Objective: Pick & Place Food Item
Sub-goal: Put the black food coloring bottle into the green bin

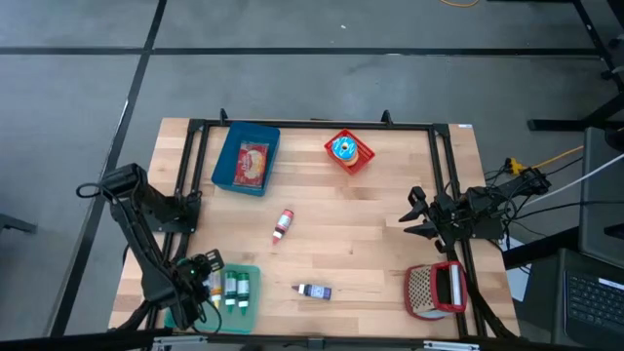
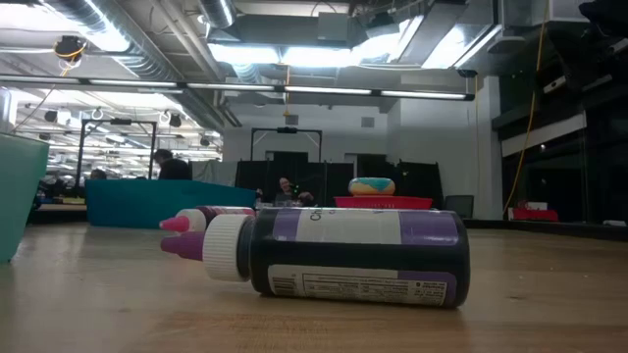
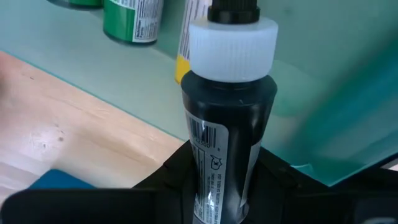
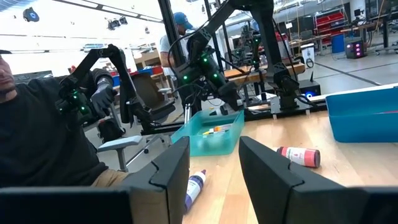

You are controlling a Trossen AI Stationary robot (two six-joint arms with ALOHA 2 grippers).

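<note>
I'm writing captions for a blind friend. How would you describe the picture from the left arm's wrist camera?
The left gripper has its dark jaws closed around a black bottle with a white ribbed cap, held just over the edge of a pale teal tray. In the tray lie a green bottle and a yellow-labelled one; bare wooden table shows beside it.

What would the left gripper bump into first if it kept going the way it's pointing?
Probably the teal tray: the left gripper, clamped on a dark bottle, points down at it, so the bottle's base would likely touch first.

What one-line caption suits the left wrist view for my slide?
Left gripper holds a dark white-capped bottle above the teal bin.
</note>
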